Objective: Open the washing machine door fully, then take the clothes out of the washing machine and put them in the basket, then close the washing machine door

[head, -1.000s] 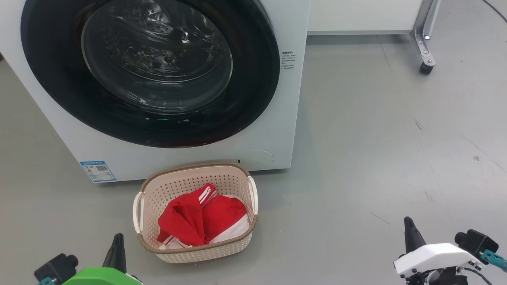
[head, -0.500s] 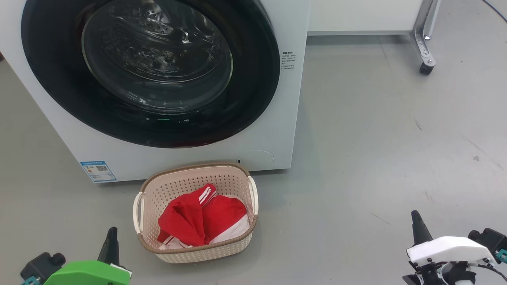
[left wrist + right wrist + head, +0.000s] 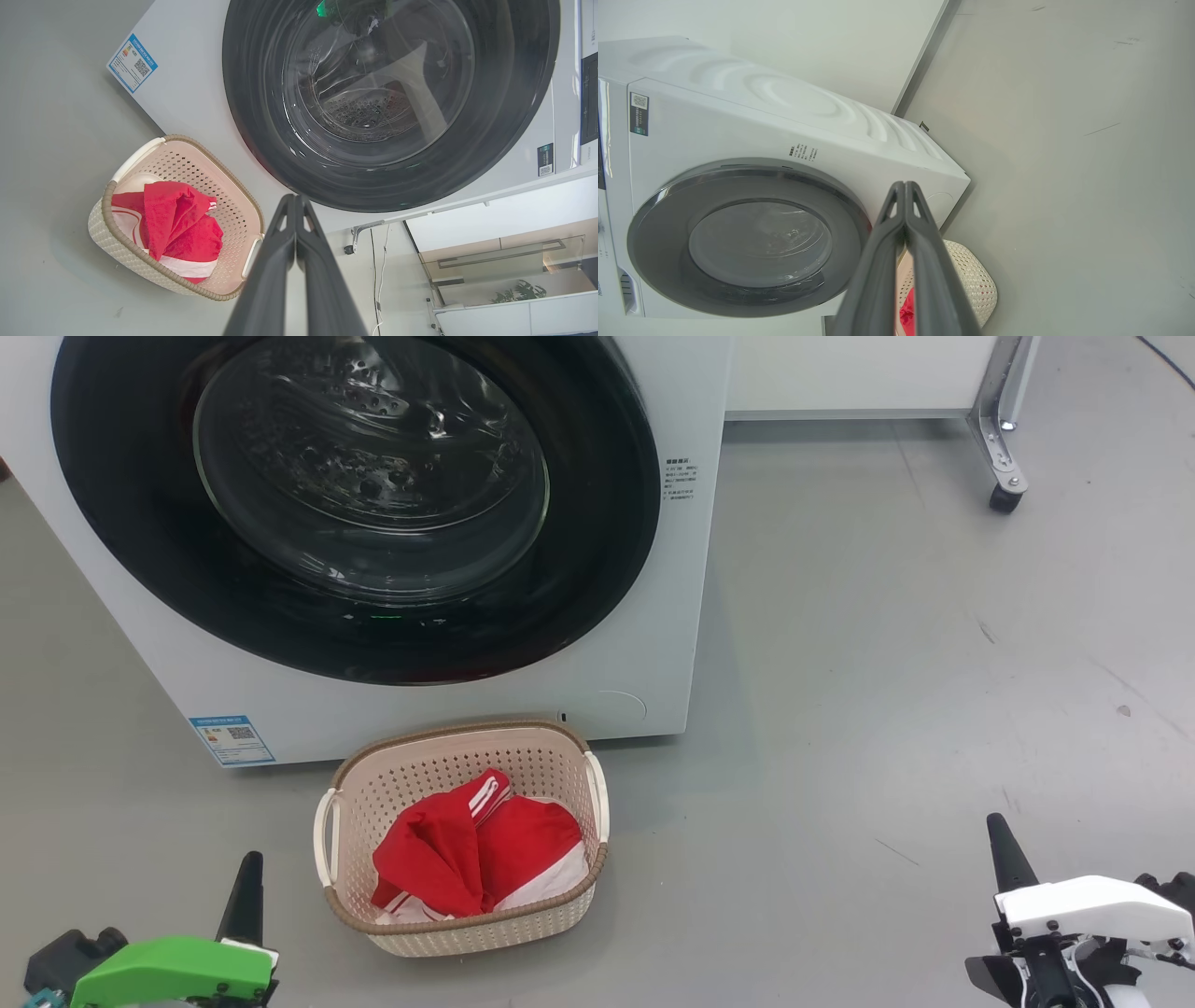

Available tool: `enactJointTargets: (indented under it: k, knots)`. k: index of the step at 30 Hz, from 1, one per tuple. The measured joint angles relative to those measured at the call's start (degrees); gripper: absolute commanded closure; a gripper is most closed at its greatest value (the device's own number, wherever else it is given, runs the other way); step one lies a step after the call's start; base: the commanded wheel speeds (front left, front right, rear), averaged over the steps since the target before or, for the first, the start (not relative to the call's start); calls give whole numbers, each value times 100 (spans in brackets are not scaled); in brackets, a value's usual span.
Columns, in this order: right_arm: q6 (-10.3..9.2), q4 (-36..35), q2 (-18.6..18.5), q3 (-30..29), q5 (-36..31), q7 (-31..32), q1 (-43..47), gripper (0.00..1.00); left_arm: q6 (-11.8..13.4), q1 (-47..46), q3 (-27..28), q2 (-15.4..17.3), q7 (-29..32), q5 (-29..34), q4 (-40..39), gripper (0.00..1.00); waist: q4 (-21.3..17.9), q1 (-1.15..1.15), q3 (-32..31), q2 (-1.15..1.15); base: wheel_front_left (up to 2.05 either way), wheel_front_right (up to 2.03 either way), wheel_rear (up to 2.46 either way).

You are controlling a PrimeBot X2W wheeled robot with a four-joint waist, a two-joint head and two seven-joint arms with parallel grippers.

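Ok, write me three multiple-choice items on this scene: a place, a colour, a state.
1. Where are the clothes? A inside the washing machine; B in the basket; C draped over the washing machine door.
2. What colour is the basket's rim? A blue; B brown; C black.
3. The washing machine door is: A closed; B half open; C off its hinges.
Answers: B, the red fabric lies inside the basket; B, a brown woven band runs round its top; A, the door sits flush against the washing machine.
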Motion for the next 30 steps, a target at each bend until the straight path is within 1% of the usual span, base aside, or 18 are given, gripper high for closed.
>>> enactJointTargets:
  k: [2, 20, 22, 26, 30]
  knots:
    - [7, -20, 0, -60, 234, 54, -4, 100, -9, -9, 65, 0, 67, -226, -11, 100, 1, 0, -1, 0, 0, 0, 0]
    - [57, -153, 2, -430, 1560, 403, -159, 100, -94, -140, 305, 0, 399, -1549, -151, 100, 5, 0, -6, 0, 0, 0, 0]
    - [58, -168, 3, -459, 1713, 435, -210, 100, -135, -158, 331, 0, 442, -1740, -163, 100, 5, 0, -7, 0, 0, 0, 0]
    - [104, -208, 3, -550, 2009, 519, -232, 100, -137, -246, 411, 0, 501, -2039, -187, 100, 6, 0, -8, 0, 0, 0, 0]
    - [104, -212, 3, -569, 2050, 526, -233, 100, -137, -247, 430, 0, 501, -2085, -189, 100, 6, 0, -8, 0, 0, 0, 0]
